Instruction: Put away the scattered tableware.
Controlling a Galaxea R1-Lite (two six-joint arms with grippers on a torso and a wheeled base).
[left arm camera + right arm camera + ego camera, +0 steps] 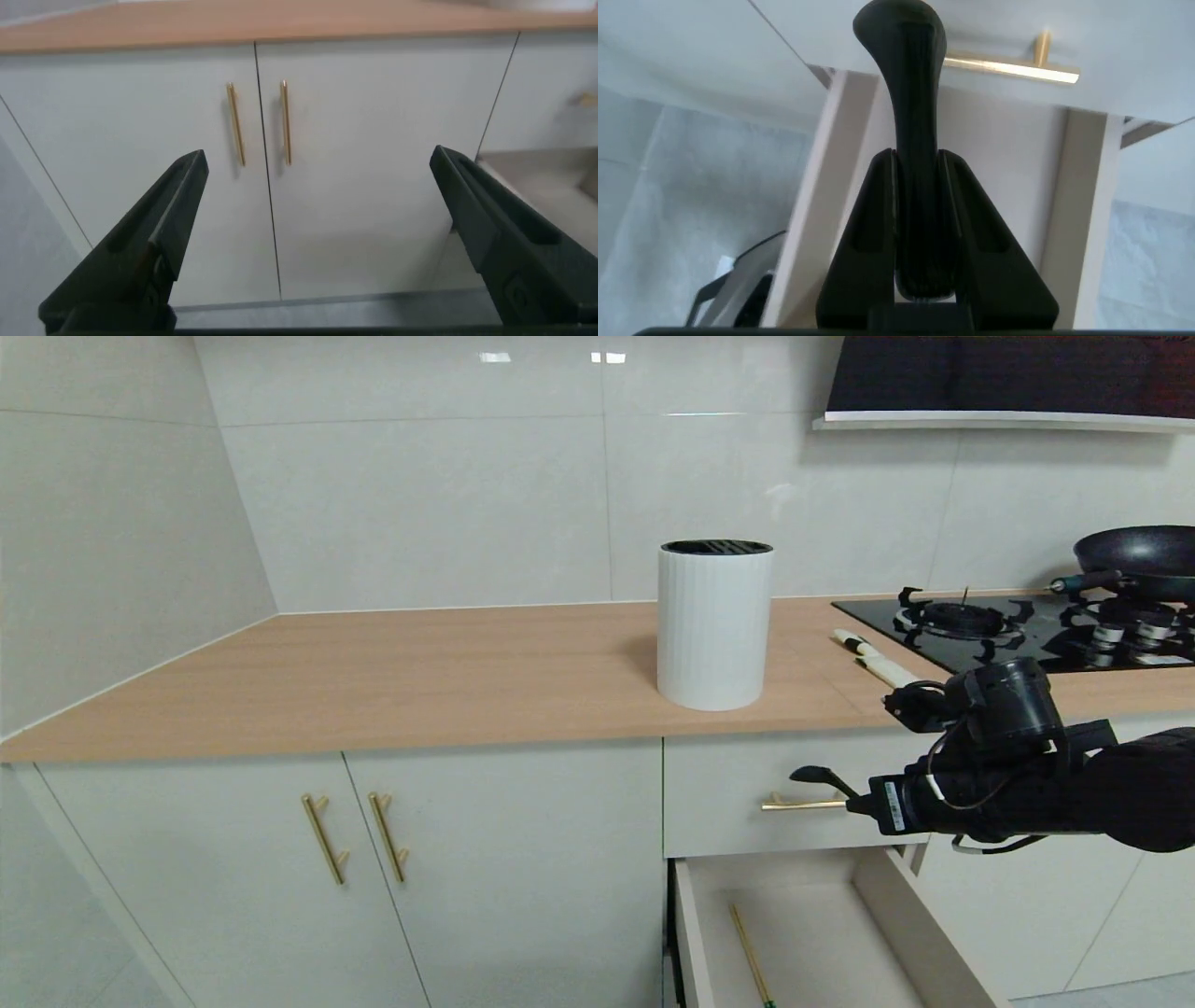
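Landmark: wooden countertop (pixel 373 681). Behind it and at its left end: glossy white tiled walls (pixel 420 504), light glints (pixel 495 357) high on tile. Below it: white cabinet doors (pixel 504 877), 2 gold bar handles (pixel 324 838) side by side. Set into its right end: black gas hob (pixel 1027 637), dark range hood (pixel 1008 383) above. Under its right part: closed drawer front (pixel 728 793), open drawer (pixel 812 924) beneath. Grey floor (pixel 1148 989) far below.

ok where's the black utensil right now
The black utensil is clamped in the right gripper on the head view's right, by the closed drawer's gold handle and above the open drawer.
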